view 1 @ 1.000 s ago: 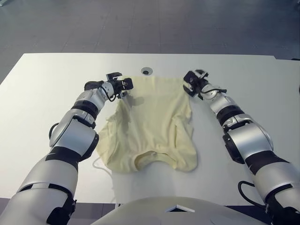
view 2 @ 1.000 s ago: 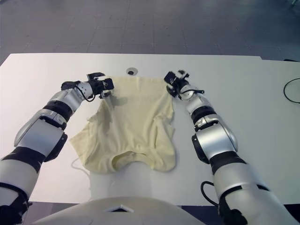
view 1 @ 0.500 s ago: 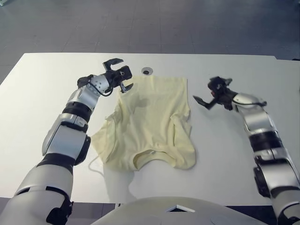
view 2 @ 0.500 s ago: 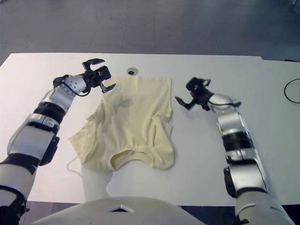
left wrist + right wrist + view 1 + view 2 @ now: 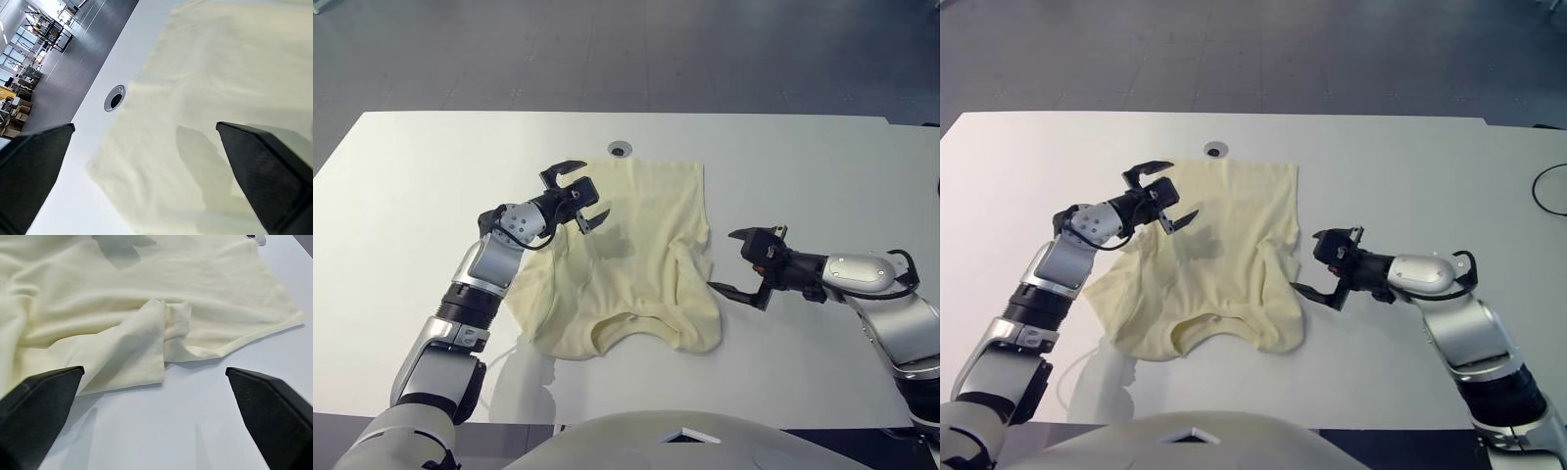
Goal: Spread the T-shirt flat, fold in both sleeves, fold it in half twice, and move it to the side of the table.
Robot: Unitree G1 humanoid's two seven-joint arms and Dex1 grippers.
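A pale yellow T-shirt [image 5: 636, 245] lies on the white table [image 5: 411, 186], collar toward me and hem at the far side. Its body is mostly spread out, but both sleeves are bunched and creased. My left gripper [image 5: 592, 196] hovers open above the shirt's left half and casts a shadow on the cloth [image 5: 220, 73]. My right gripper [image 5: 722, 260] is open low over the table, just right of the crumpled right sleeve [image 5: 146, 333]. Its lower finger lies near the sleeve's edge. Neither gripper holds anything.
A round cable hole [image 5: 620, 148] sits in the table just beyond the hem's middle and appears again as the hole [image 5: 115, 98]. A thin shadow lies by the shirt's near-left edge. A black cable [image 5: 1552, 186] loops at the table's right edge.
Both grippers have left the far hem corners and opened. The left one rose, then came back over the shirt's left half. The right one swung out right, then down beside the right sleeve.
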